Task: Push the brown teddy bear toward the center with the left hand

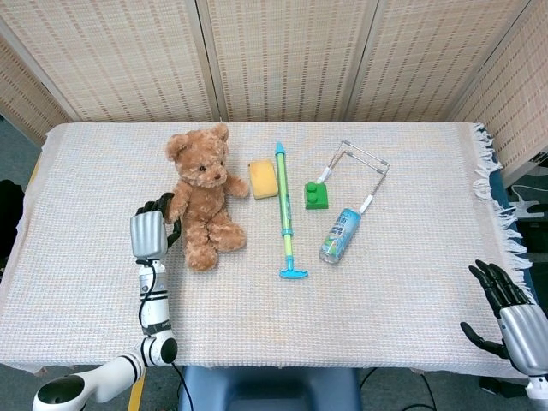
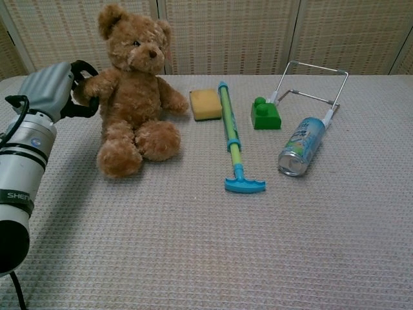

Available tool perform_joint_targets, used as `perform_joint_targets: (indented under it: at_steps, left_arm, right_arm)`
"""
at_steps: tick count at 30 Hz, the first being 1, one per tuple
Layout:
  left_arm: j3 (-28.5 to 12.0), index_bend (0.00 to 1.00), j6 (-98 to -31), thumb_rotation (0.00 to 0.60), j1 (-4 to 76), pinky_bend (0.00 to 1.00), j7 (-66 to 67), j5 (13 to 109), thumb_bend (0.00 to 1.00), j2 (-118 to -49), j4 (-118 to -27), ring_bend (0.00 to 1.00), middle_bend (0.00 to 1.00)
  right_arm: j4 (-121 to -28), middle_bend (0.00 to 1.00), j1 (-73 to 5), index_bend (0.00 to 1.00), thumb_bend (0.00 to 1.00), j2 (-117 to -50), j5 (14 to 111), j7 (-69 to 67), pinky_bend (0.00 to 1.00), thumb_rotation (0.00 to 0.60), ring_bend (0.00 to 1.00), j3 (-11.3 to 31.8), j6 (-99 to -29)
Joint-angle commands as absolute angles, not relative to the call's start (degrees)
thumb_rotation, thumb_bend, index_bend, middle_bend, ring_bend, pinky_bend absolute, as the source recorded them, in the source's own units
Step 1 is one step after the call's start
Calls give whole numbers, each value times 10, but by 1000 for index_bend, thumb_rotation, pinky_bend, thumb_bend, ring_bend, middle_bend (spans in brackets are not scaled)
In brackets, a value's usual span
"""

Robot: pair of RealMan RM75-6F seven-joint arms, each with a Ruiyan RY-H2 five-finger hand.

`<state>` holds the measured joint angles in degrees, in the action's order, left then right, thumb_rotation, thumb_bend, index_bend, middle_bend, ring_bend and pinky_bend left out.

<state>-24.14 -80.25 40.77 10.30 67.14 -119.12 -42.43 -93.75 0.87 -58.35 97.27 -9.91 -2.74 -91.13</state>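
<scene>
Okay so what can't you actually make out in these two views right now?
- Left hand fingers: both views, hidden behind its grey back and the teddy bear, so contact unclear.
- Right hand: head view only, cut off by the frame corner.
- Can label: too small to read in either view.
</scene>
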Motion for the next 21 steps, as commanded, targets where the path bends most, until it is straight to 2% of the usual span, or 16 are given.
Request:
perform_joint_targets:
  at_steps: [1,3,7,14,21]
  left_arm:
    - [-234,302,-793,600,406,473,102,673,481,-1194,-422,356,446]
    - [-229,342,-779,600,402,474,115,667,481,-1192,-427,356,483]
    - [-230,356,-771,600,398,473,121,662,480,-1191,-432,356,494]
    - [-234,332,-809,600,404,472,98,684,479,-1192,-431,356,472]
    - [-219,353,-772,600,390,470,112,673,483,-1190,-432,356,480]
  right_arm:
    - [-937,18,9,0,137,-583,974,-100,215,600,0,-28,-912]
    - [-937,18,9,0,137,-584,973,-100,215,600,0,-27,-912]
    - [-938,18,9,0,137,-583,973,-100,215,600,0,-28,-912]
    - [-939,18,8,0,138,-584,972,-97,215,600,0,-27,-909]
    - [-939,18,7,0,138,-585,972,-94,215,600,0,-27,-908]
